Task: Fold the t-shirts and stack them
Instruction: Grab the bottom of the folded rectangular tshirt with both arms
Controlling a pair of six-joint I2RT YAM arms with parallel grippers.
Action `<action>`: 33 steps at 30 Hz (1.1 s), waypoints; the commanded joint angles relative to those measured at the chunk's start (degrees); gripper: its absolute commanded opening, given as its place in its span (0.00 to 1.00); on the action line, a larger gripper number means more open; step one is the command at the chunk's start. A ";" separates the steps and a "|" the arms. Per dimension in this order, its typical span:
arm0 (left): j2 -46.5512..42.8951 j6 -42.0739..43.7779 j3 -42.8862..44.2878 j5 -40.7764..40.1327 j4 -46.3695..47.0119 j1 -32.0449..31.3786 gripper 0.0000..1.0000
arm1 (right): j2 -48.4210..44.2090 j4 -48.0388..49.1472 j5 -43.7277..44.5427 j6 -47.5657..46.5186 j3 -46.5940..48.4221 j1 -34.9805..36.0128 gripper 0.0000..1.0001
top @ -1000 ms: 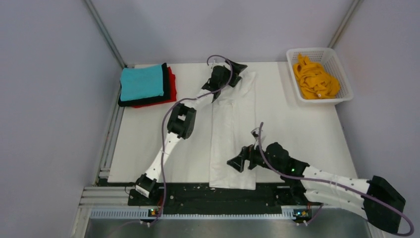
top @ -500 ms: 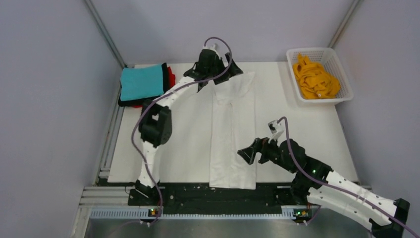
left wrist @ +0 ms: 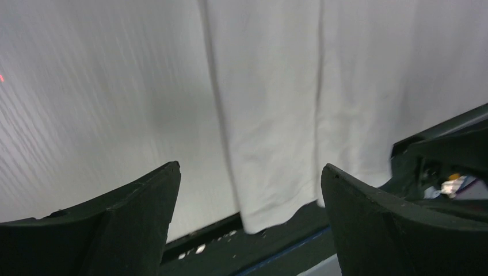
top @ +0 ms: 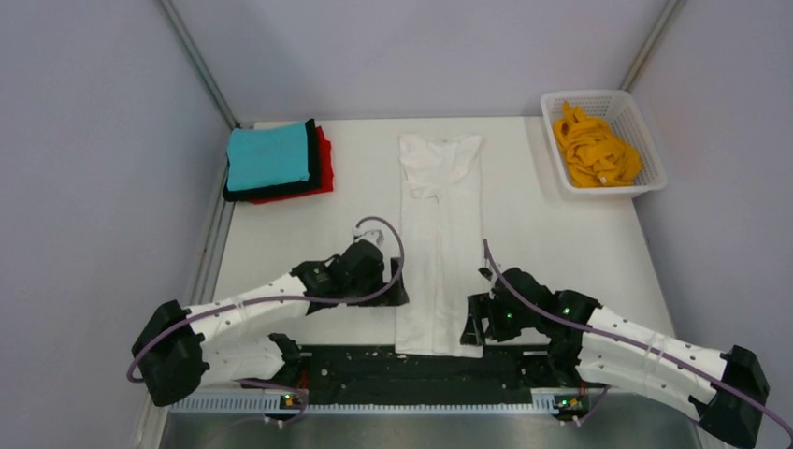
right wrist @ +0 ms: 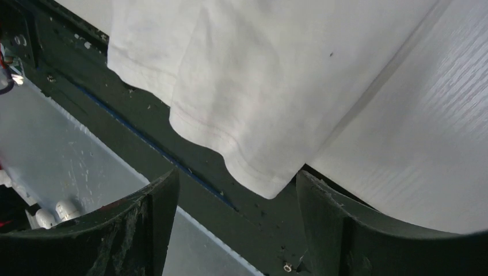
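The white t-shirt [top: 439, 234] lies folded into a long narrow strip down the middle of the table, its hem hanging over the near edge. My left gripper [top: 397, 292] is open beside the strip's lower left edge; the left wrist view shows the hem [left wrist: 276, 190] between its spread fingers. My right gripper [top: 470, 327] is open at the strip's lower right corner [right wrist: 259, 178]. The teal t-shirt [top: 267, 155] tops a folded stack over the black [top: 312, 159] and red [top: 324, 159] ones at the back left. The orange t-shirt [top: 593, 150] lies crumpled in the basket.
The white lattice basket [top: 645, 140] stands at the back right corner. A black rail [top: 374, 360] runs along the table's near edge under the shirt's hem. Grey walls close in the left, back and right.
My left arm has drawn back from the shirt's collar at the far end to the near left edge of the strip. My right gripper has swung down to the hem's right corner.
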 commanded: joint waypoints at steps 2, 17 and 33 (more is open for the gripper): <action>-7.38 -7.27 -9.65 9.29 -1.65 -4.87 0.91 | -2.33 -4.70 -5.44 2.13 -1.60 0.72 0.71; 4.16 -11.57 -15.33 20.08 14.11 -10.66 0.56 | -0.12 5.48 -7.08 6.01 -8.26 0.70 0.55; 3.70 -8.38 -9.32 14.96 10.30 -10.61 0.00 | -0.93 2.91 -1.52 3.96 -2.54 0.70 0.02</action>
